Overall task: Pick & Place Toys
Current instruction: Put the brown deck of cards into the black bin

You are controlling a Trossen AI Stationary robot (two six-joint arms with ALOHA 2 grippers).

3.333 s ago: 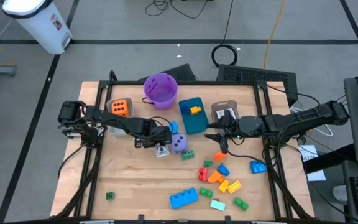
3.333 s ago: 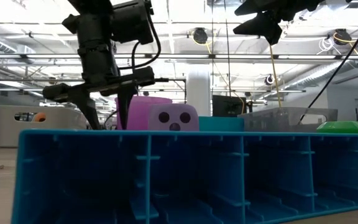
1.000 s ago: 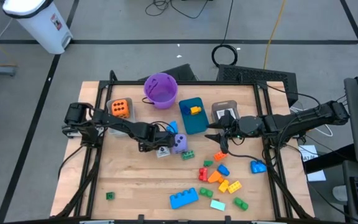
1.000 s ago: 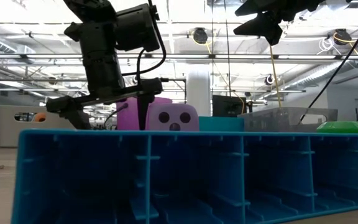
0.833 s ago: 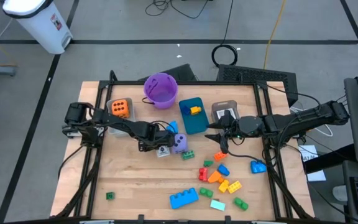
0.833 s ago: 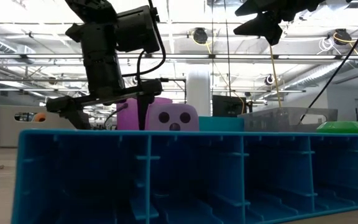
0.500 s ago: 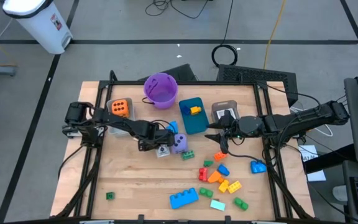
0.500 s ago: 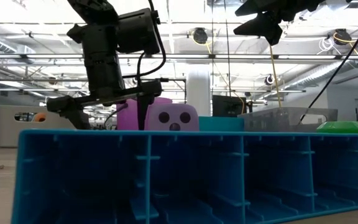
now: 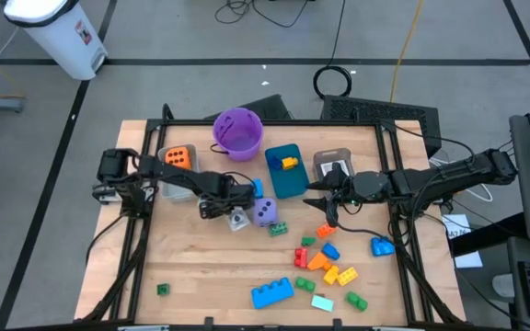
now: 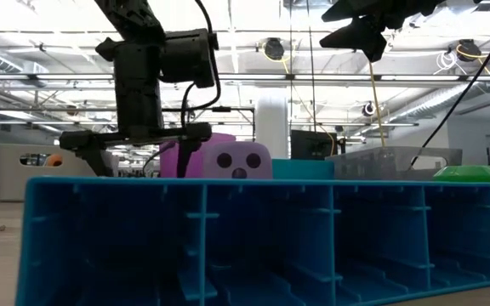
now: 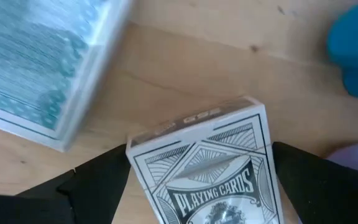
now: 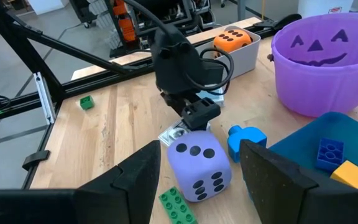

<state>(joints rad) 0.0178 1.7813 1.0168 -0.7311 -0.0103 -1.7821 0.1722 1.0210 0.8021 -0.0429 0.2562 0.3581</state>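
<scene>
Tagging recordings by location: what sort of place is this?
Probably a robotics lab in an open industrial hall: bare ceiling trusses, a framed wooden table on concrete floor, loose cables.

obstacles: purple die, blue brick beside card deck | other sides seemingly bare

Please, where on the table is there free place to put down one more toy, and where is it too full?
Bare wood lies along the near left of the table, between the lone green brick and the big blue brick. It is crowded around the brick pile, and between the left gripper and the purple die.
</scene>
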